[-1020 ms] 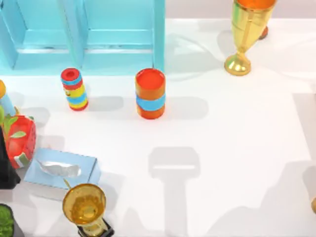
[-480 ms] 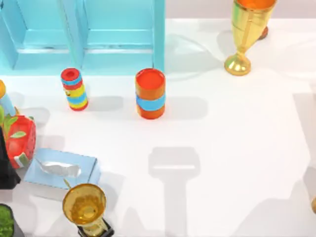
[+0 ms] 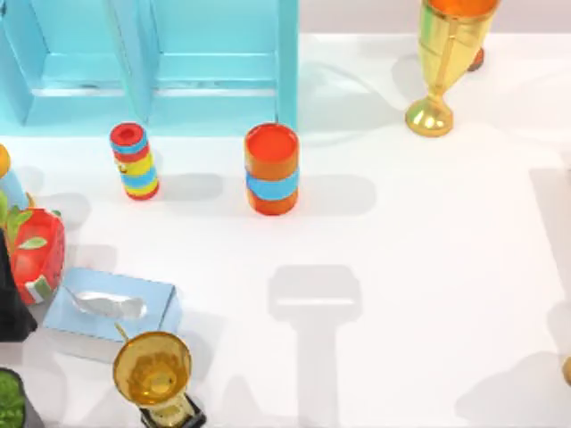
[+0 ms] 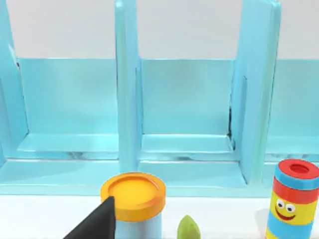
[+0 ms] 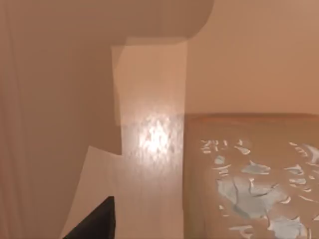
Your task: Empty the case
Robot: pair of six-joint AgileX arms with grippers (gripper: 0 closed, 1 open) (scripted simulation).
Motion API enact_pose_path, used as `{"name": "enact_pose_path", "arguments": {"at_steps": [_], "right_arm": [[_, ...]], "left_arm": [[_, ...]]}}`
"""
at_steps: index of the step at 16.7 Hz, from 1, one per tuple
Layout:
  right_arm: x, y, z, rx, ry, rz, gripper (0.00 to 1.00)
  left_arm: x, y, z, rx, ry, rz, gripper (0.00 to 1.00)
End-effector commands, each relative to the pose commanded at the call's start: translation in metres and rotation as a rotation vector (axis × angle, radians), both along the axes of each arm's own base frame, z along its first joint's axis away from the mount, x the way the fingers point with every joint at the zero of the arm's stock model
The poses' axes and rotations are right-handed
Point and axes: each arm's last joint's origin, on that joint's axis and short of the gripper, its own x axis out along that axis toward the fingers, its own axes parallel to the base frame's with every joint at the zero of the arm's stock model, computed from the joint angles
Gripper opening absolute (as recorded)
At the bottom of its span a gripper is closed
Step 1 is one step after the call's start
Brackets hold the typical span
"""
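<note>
The light blue case point(image 3: 214, 80) stands at the back left of the table. In the left wrist view the case point(image 4: 184, 99) faces me, and the compartments I see hold nothing. In front of it stand an orange can with a blue band point(image 3: 271, 169) and a striped cylinder point(image 3: 134, 161) with a smiling face point(image 4: 293, 201). A dark part of my left gripper point(image 4: 94, 224) sits low beside a yellow-lidded pale blue can point(image 4: 133, 199). My right gripper point(image 5: 94, 221) is a dark tip against tan surfaces.
A gold goblet point(image 3: 442, 62) stands at the back right and a gold trophy point(image 3: 153, 374) at the front left. A blue tissue box point(image 3: 111, 308), a red strawberry-patterned object point(image 3: 36, 254) and a dark shape point(image 3: 11, 303) crowd the left edge.
The objects on the table have not moved. The shadow at the front right has drawn back toward the right edge.
</note>
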Motion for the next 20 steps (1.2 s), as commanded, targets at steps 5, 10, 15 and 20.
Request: {"name": "enact_pose_path", "arguments": {"at_steps": [5, 10, 15, 20], "right_arm": [[0.0, 0.0, 0.0, 0.0, 0.0, 0.0, 0.85], [0.0, 0.0, 0.0, 0.0, 0.0, 0.0, 0.47], [0.0, 0.0, 0.0, 0.0, 0.0, 0.0, 0.1], [0.0, 0.0, 0.0, 0.0, 0.0, 0.0, 0.0]], "left_arm": [[0.0, 0.0, 0.0, 0.0, 0.0, 0.0, 1.0], [0.0, 0.0, 0.0, 0.0, 0.0, 0.0, 1.0], [0.0, 0.0, 0.0, 0.0, 0.0, 0.0, 1.0], [0.0, 0.0, 0.0, 0.0, 0.0, 0.0, 1.0]]}}
